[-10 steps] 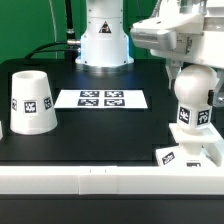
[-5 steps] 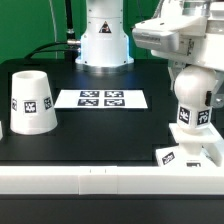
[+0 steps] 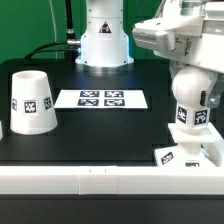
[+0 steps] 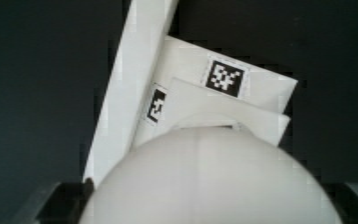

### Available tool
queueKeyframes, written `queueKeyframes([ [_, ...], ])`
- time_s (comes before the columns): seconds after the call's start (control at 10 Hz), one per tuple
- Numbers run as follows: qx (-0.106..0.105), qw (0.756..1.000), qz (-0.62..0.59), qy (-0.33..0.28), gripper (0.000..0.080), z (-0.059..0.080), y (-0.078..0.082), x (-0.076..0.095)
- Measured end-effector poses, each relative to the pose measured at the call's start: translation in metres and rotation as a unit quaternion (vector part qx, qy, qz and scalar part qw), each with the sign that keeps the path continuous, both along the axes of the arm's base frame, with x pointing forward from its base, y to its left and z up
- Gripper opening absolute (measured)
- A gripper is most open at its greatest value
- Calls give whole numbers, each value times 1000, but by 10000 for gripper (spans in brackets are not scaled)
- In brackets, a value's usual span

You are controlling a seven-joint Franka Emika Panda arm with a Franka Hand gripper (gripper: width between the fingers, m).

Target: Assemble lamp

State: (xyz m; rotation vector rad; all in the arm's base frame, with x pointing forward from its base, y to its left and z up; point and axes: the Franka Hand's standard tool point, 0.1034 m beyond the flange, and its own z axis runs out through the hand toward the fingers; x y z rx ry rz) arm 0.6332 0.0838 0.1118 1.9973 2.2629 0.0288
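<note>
The white round-headed bulb (image 3: 192, 103) stands upright on the flat square base (image 3: 186, 153) at the front of the exterior view's right. My gripper (image 3: 193, 80) comes down from above and is shut on the bulb's head. In the wrist view the bulb (image 4: 202, 175) fills the near part, with a dark finger (image 4: 60, 205) on each side of it and the tagged base (image 4: 194, 60) beyond. The cup-like shade (image 3: 32, 102) stands apart, wide end down, at the exterior view's left.
The marker board (image 3: 101, 99) lies flat in the middle of the black table. The white robot pedestal (image 3: 104, 40) stands behind it. A white ledge (image 3: 90, 180) runs along the table's front edge.
The tag on the bulb has stayed in place, and the gripper with it. The shade and base have not moved.
</note>
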Motion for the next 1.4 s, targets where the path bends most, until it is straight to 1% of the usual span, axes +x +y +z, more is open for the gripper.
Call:
queueKeyframes([
  [0.2,18,995,-94,-1,575,0,0,0],
  [0.3,29,989,-146,0,576,-1,0,-1],
  [0.4,42,980,-193,2,576,-1,0,0],
  [0.6,56,959,-279,1,576,-1,1,-1],
  [1.0,64,923,-379,-3,576,-2,2,-1],
  [1.2,69,897,-436,-5,576,-2,2,-1],
  [1.4,74,862,-501,-8,576,-2,2,-1],
])
